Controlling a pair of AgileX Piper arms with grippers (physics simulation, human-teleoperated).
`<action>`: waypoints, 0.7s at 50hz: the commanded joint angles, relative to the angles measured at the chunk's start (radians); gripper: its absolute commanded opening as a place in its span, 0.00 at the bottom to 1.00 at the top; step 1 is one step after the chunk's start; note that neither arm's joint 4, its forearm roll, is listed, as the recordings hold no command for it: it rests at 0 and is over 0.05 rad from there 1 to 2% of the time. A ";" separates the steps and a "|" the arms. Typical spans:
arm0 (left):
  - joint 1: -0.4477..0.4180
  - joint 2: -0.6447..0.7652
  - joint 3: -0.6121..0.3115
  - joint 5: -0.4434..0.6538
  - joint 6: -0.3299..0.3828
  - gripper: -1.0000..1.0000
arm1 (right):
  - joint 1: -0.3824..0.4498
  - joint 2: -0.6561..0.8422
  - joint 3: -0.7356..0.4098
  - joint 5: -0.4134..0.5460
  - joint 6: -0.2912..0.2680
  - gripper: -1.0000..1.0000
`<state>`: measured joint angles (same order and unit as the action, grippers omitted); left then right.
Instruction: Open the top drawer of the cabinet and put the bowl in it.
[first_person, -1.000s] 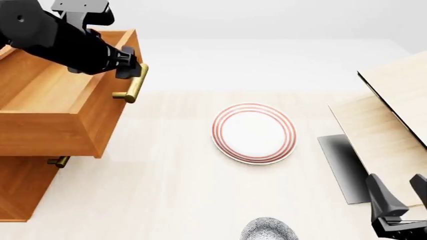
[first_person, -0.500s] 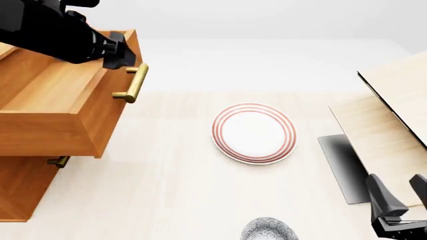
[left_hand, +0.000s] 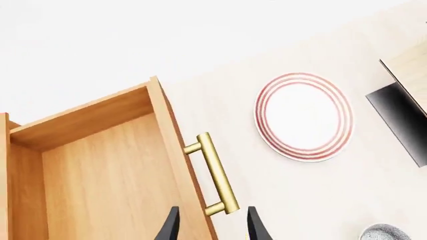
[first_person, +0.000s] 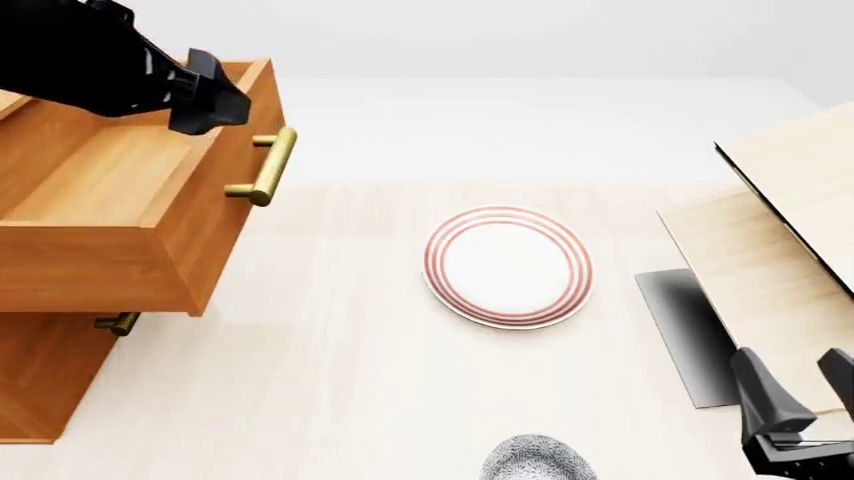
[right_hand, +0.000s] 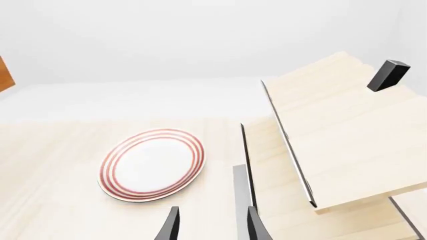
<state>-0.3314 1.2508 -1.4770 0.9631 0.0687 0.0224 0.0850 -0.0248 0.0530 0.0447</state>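
Well apart: top drawer (first_person: 127, 190), bowl (first_person: 537, 459)

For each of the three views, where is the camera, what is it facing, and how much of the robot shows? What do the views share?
Front view: fixed above and behind the arms, facing the table; shows the left gripper over the open top drawer, the right gripper, and the bowl.
Left wrist view: behind the left gripper, facing the drawer handle; only fingertips show.
Right wrist view: behind the right gripper, facing the light-wood structure; only fingertips show.
Shared: the plate appears in all three.
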 joint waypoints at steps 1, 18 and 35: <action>-0.019 -0.047 0.004 0.014 0.049 1.00 | 0.000 0.000 0.000 0.000 0.000 1.00; -0.125 -0.079 0.042 -0.024 0.023 1.00 | 0.000 0.004 0.000 -0.001 0.001 1.00; -0.199 -0.127 0.143 -0.069 0.055 1.00 | 0.001 0.004 -0.001 0.002 0.001 1.00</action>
<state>-0.4804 1.1509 -1.3799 0.9155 0.1107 0.0233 0.0883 -0.0258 0.0551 0.0462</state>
